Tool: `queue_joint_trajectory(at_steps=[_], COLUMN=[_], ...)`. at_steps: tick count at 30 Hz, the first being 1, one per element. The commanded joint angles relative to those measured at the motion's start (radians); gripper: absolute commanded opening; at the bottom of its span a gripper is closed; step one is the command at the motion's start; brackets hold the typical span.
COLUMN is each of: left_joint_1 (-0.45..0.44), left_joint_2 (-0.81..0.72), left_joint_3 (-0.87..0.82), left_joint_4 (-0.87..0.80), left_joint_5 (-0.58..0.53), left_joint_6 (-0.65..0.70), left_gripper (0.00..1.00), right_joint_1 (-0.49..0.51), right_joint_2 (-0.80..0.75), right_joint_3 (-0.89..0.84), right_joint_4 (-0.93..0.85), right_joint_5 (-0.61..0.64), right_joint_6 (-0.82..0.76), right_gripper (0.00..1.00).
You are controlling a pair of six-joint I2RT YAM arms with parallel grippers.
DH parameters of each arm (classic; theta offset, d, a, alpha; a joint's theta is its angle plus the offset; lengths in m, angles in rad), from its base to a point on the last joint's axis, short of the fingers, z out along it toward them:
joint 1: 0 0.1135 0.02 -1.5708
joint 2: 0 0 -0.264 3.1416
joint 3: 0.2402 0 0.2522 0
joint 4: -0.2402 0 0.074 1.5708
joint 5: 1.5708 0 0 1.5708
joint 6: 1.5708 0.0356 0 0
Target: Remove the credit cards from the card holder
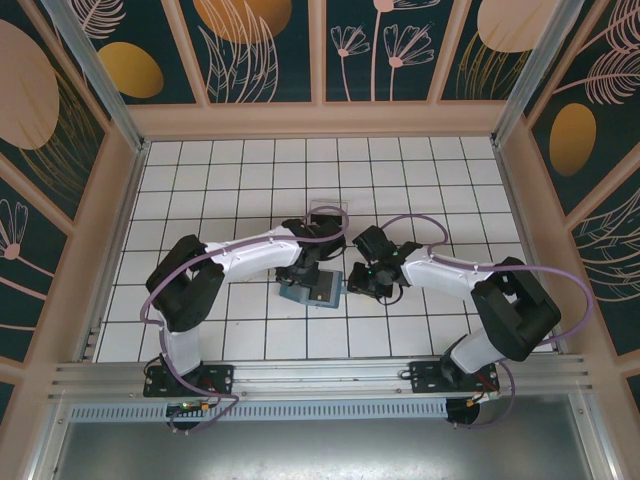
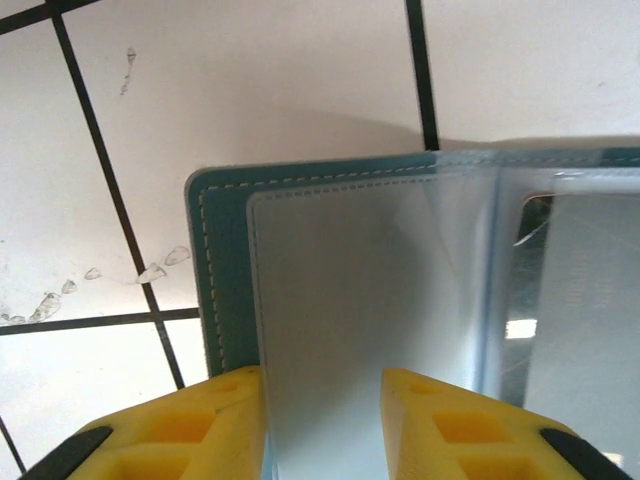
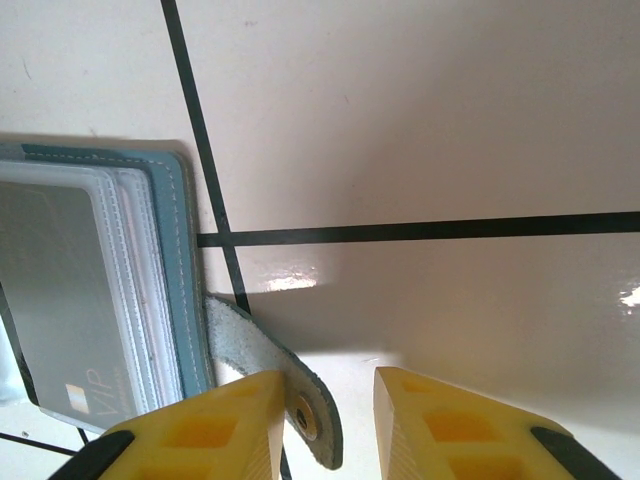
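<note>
The teal card holder [image 1: 312, 292] lies open and flat on the tiled floor between my two grippers. My left gripper [image 1: 303, 272] hangs over its left half. In the left wrist view, the left gripper [image 2: 322, 410] stands open, yellow fingers straddling a clear inner sleeve [image 2: 350, 300] beside the teal stitched edge [image 2: 225, 270]. A grey credit card [image 3: 65, 290] marked VIP sits in a clear sleeve of the holder [image 3: 180, 250]. My right gripper [image 1: 352, 282] [image 3: 330, 420] is open at the holder's right edge. The snap strap [image 3: 300, 400] rests against its left finger.
A clear plastic tray [image 1: 325, 214] sits on the tiles just beyond the left arm's wrist. Wooden walls and metal posts enclose the white tiled floor [image 1: 220, 180]. A few droplets [image 2: 150, 272] mark the tile left of the holder.
</note>
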Motion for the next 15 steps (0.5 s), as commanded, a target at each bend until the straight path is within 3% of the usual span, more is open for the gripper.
queue_joint_trajectory(at_steps=[1,15], left_joint_1=[-0.003,0.065], left_joint_2=[-0.043,-0.126], left_joint_3=[-0.037,-0.192], left_joint_4=[-0.020,0.154], left_joint_5=[-0.023,0.105], left_joint_6=[0.027,0.062], left_gripper=[0.35,0.31], right_joint_1=[-0.008,-0.015], right_joint_2=[-0.010,0.001], right_joint_3=[-0.003,0.018], right_joint_4=[-0.007,-0.024], right_joint_5=[0.020,0.049], right_joint_6=[-0.001,-0.013], right_gripper=[0.29,0.16])
